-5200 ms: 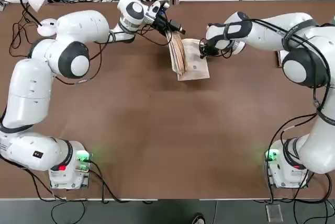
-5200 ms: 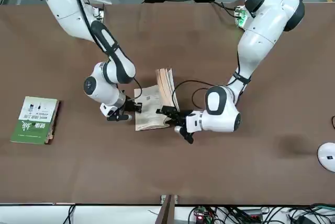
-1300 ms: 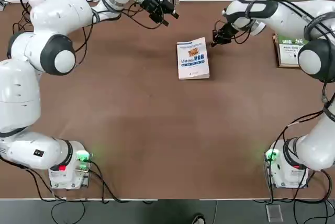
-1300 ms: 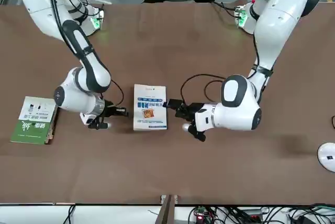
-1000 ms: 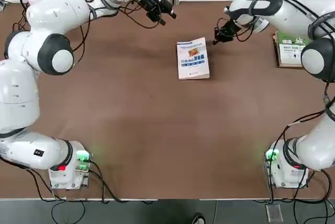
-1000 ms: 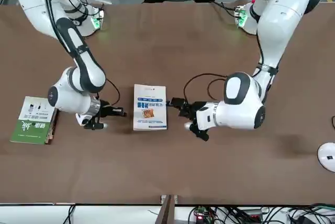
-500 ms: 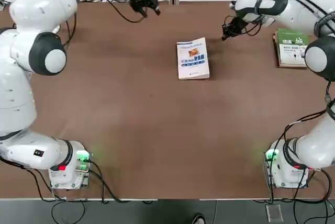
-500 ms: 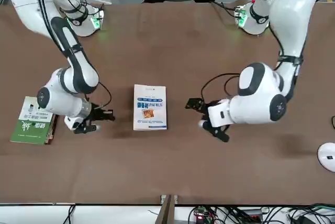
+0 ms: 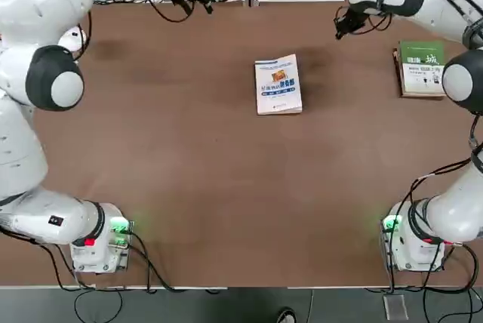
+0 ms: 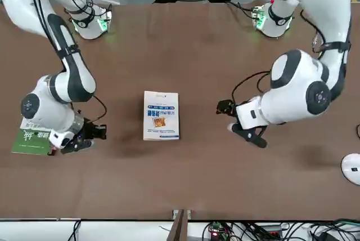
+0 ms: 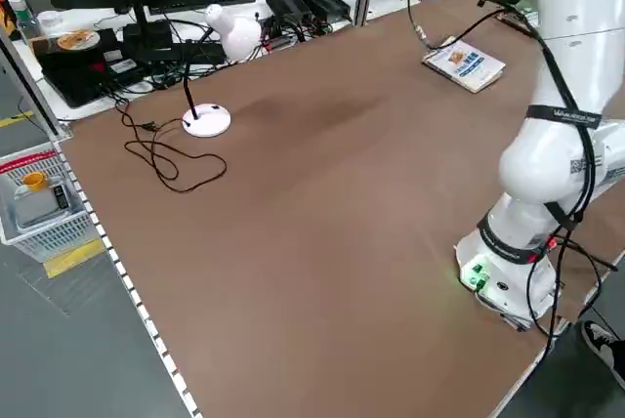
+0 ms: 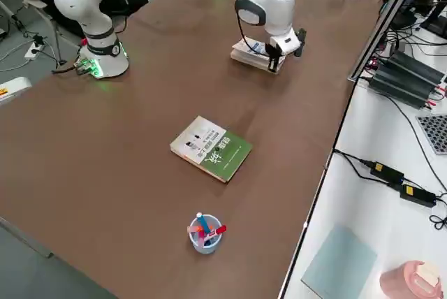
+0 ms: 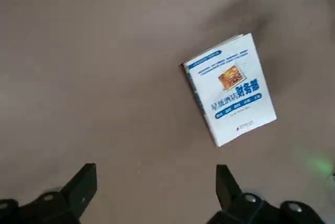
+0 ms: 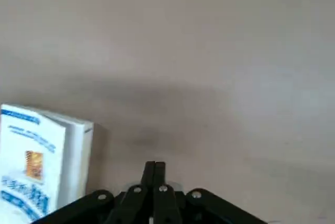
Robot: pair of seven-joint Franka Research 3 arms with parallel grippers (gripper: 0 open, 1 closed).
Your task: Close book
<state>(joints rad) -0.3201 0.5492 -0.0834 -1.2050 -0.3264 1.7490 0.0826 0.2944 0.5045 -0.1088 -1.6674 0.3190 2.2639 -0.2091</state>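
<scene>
The book [image 9: 278, 84] is lying shut, cover up, mid-tabletop [image 9: 189, 172], its long axis running toward the bases, between both grippers (right gripper [image 9: 341, 27] nearer, jaws clenched empty; left gripper [image 13: 154, 182] released, farther off).

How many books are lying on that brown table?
2: a thick white paperback with blue lettering lies closed mid-table; a green-and-white covered book lies by the right arm's side.

2 arms raised over the table's far side, well apart.
The left gripper [image 13: 152, 192] hangs with fingers spread wide; the right gripper [image 14: 154, 174] has its fingers pressed together, holding nothing.
</scene>
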